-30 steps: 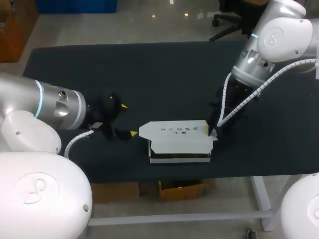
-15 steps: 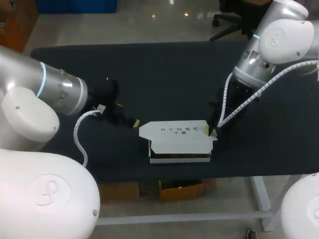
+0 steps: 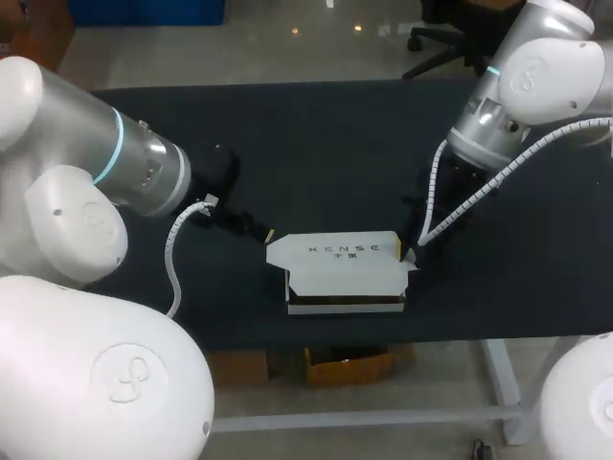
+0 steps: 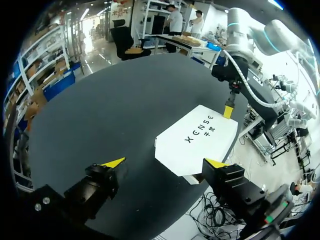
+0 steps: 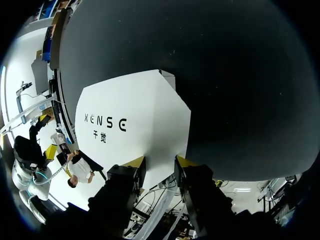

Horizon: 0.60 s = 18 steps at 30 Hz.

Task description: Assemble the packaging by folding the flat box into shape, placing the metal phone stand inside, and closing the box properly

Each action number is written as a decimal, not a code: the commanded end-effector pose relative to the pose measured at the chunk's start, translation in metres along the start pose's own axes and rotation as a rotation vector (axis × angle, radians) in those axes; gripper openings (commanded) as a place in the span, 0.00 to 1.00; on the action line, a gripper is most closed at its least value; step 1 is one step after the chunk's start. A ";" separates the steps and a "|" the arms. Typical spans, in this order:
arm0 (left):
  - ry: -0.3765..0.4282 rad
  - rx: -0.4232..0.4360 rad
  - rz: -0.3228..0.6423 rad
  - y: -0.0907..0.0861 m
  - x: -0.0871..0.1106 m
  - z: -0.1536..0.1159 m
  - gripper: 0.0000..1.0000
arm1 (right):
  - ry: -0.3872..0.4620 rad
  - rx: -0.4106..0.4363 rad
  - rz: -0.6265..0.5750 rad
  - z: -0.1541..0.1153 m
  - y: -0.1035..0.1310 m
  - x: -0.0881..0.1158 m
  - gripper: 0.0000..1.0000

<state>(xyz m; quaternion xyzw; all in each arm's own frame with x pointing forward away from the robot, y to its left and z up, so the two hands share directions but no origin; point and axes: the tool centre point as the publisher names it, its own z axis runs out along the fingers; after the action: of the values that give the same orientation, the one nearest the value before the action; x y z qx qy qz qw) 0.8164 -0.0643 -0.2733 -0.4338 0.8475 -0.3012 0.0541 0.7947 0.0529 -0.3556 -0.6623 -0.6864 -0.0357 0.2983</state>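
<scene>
Two arms are at the dark table [image 3: 316, 144], one at each end of the white box [image 3: 345, 278]. You see the box near the front edge of the table, about in the middle, with its long side lying across the head view. Its printed panel faces up. Toward the front edge, a second white panel and a thin dark strip show below it.

Your left gripper [image 3: 266, 233] comes in from the left side and is raised well over the table, near the left end of the box. In the left wrist view this gripper is spread wide. One yellow tip is over the bare table and the other shows at the near corner of the box [image 4: 197, 137]. You cannot tell from the pictures if that tip touches the cardboard.

Your right gripper [image 3: 406, 253] is at the right end of the box and points down on it. In the right wrist view the two fingers stand narrow. A white edge of the box [image 5: 130, 120] runs down between the two yellow tips, and they press it from both sides, so this gripper holds the box at that end. The same right gripper [image 4: 229, 111] also shows in the left wrist view, at the far end of the box, with a yellow tip on the edge of the printed panel.
</scene>
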 end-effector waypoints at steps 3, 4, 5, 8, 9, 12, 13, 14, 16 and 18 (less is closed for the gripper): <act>-0.028 -0.152 -0.186 -0.003 0.009 0.009 1.00 | 0.001 -0.003 0.004 0.002 -0.003 -0.002 0.34; -0.023 -0.154 -0.220 -0.003 0.011 0.010 1.00 | 0.000 -0.003 0.005 0.003 -0.003 -0.002 0.33; -0.026 -0.157 -0.255 -0.001 0.014 0.012 1.00 | -0.001 -0.003 0.005 0.003 -0.003 -0.002 0.33; -0.046 -0.160 -0.358 0.001 0.019 0.015 1.00 | -0.001 -0.003 0.005 0.003 -0.002 -0.003 0.33; -0.055 -0.156 -0.396 0.001 0.021 0.016 1.00 | -0.001 -0.004 0.005 0.003 -0.002 -0.003 0.33; -0.048 -0.139 -0.475 0.004 0.022 0.016 1.00 | -0.001 -0.004 0.005 0.004 -0.002 -0.003 0.32; -0.040 -0.138 -0.492 0.004 0.022 0.016 1.00 | -0.001 -0.004 0.005 0.004 -0.002 -0.003 0.32; -0.038 -0.137 -0.543 0.004 0.022 0.016 1.00 | -0.001 -0.004 0.005 0.004 -0.002 -0.003 0.32; -0.015 -0.123 -0.579 0.004 0.019 0.015 1.00 | -0.001 -0.003 0.006 0.005 -0.002 -0.003 0.32; 0.003 -0.122 -0.595 0.005 0.016 0.014 1.00 | -0.001 -0.003 0.006 0.005 -0.002 -0.003 0.32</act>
<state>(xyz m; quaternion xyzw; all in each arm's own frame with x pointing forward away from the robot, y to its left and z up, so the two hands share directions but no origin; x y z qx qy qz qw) 0.8066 -0.0813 -0.2863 -0.6644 0.6981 -0.2597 -0.0620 0.7916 0.0514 -0.3583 -0.6647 -0.6846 -0.0348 0.2970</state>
